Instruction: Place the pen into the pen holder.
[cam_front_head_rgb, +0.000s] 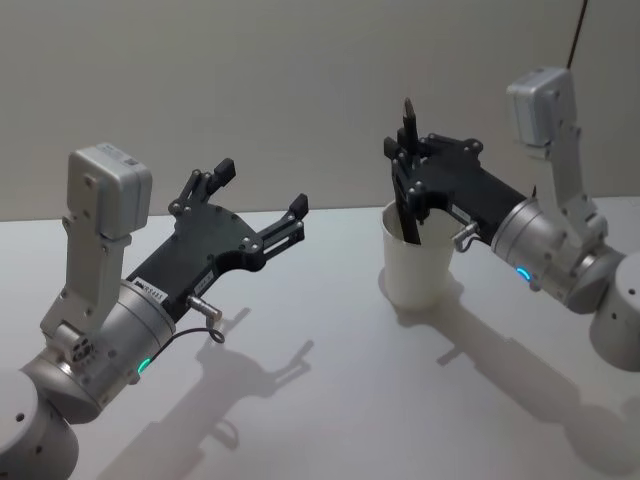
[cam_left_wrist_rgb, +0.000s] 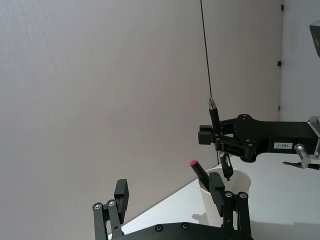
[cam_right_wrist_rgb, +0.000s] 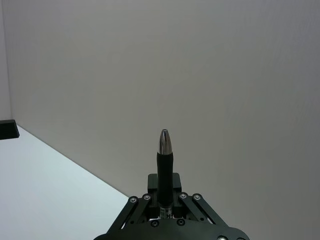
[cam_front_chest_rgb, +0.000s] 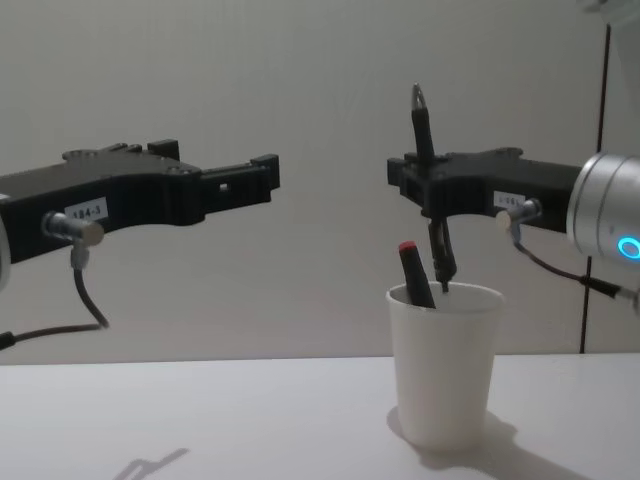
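Black pen (cam_front_chest_rgb: 424, 125) stands upright, pinched in the right gripper (cam_front_chest_rgb: 408, 172), its lower end just inside the cup (cam_front_chest_rgb: 443, 365). A red-capped pen (cam_front_chest_rgb: 414, 272) leans inside. The left gripper (cam_front_head_rgb: 262, 200) hovers spread, far left.

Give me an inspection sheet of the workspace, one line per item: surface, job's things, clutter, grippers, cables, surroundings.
Surface: white table, bare apart from the cup and shadows.
Job's things: white paper cup upright on the table; black pen held upright over it, lower end at the rim, silver tip up.
Clutter: a second pen with a red end leans inside the cup.
Grippers: right gripper shut on the black pen above the cup; left gripper open, empty, in the air to the cup's left.
Cables: a short black cable loops under the left gripper; another under the right.
Surroundings: plain pale wall behind; a thin dark cord hangs down it.
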